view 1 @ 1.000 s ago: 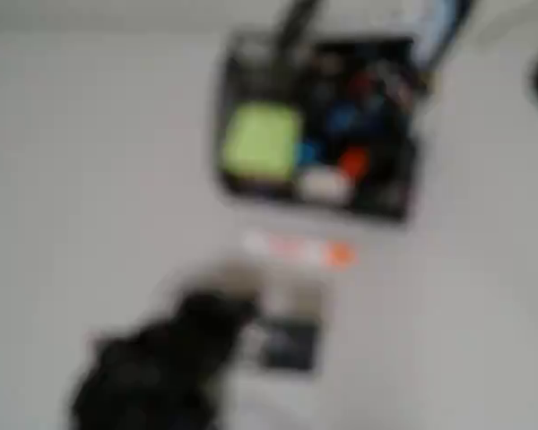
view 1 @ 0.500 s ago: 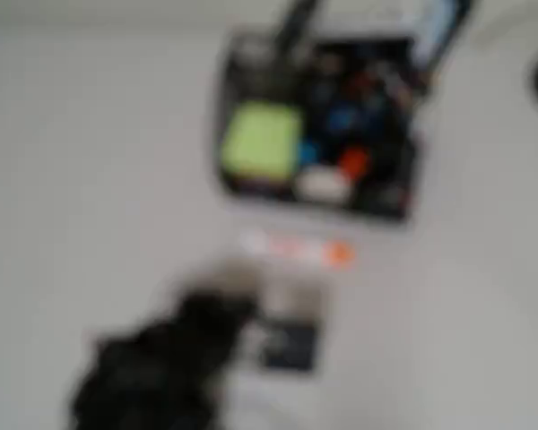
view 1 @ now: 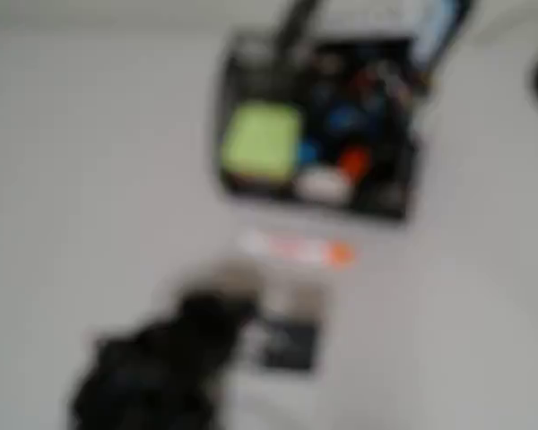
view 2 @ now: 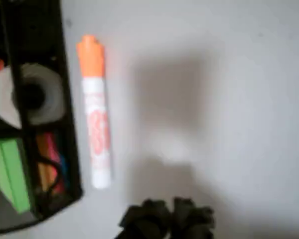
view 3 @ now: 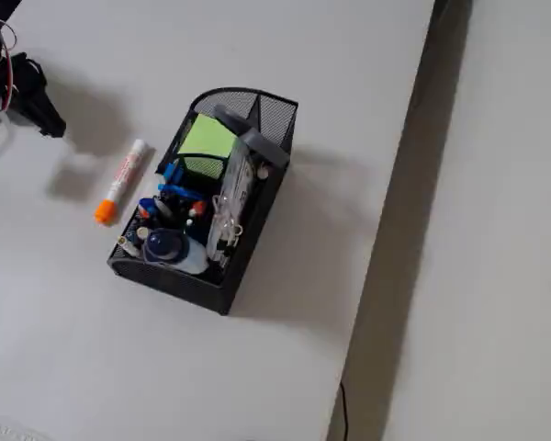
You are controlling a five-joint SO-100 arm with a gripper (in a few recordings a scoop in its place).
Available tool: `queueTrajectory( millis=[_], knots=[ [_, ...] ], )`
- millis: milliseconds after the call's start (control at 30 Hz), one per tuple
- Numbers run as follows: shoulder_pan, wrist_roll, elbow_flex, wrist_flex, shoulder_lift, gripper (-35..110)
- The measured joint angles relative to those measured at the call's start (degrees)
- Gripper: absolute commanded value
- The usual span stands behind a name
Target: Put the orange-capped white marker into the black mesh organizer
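The orange-capped white marker (view 2: pixel 97 124) lies flat on the white table, right beside the long wall of the black mesh organizer (view 2: pixel 72 154) but outside it. In the fixed view the marker (view 3: pixel 121 179) is left of the organizer (view 3: pixel 248 239), cap toward the viewer. The overhead view is blurred; there the marker (view 1: pixel 296 249) lies below the organizer (view 1: pixel 403 179). My black gripper (view 2: pixel 167 219) hovers a short way from the marker's white end, its fingers together and holding nothing. It shows at the upper left (view 3: pixel 50 124) in the fixed view and as a dark blur (view 1: pixel 224 309) in the overhead view.
The organizer holds a green note pad (view 3: pixel 207 138), a tape roll (view 2: pixel 25 97), pens and small items. The table edge (view 3: pixel 395 211) runs down the right of the fixed view. A dark blurred block (view 1: pixel 287 345) sits beside the arm in the overhead view.
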Motion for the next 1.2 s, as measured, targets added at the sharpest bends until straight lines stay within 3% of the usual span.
queueTrajectory(
  millis=[900, 1200],
  knots=[
    [-0.7, -0.6, 0.0, 0.0, 0.0, 1],
    [-0.8, -4.9, 3.0, -8.0, -0.2, 19]
  ],
)
